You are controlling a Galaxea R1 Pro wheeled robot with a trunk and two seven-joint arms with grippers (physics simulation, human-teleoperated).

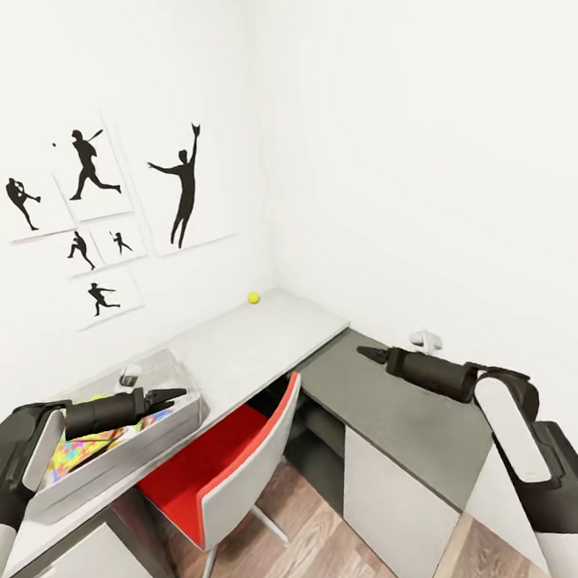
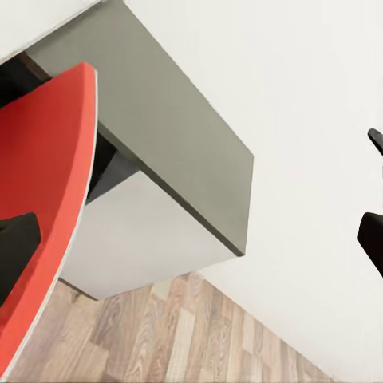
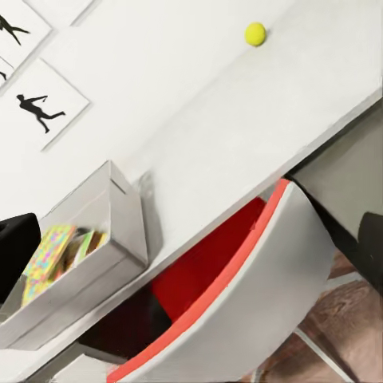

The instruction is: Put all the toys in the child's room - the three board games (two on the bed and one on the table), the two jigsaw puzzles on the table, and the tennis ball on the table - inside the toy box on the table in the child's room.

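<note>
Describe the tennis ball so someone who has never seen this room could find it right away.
Start at the long pale table under the black sports silhouettes. Follow it to the far end by the room's corner: the tennis ball sits there alone, small, round and yellow-green, well apart from the grey toy box.

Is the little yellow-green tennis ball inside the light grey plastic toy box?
No, the tennis ball sits alone on the pale table, far from the toy box.

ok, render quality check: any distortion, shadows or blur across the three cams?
Head view: wide-angle bend at the edges, flat even light, faint shadows under the table. Right wrist view: sharp, with the tennis ball crisp and a soft shadow beside the toy box. Left wrist view: sharp, no glare, with the chair cropped.
</note>
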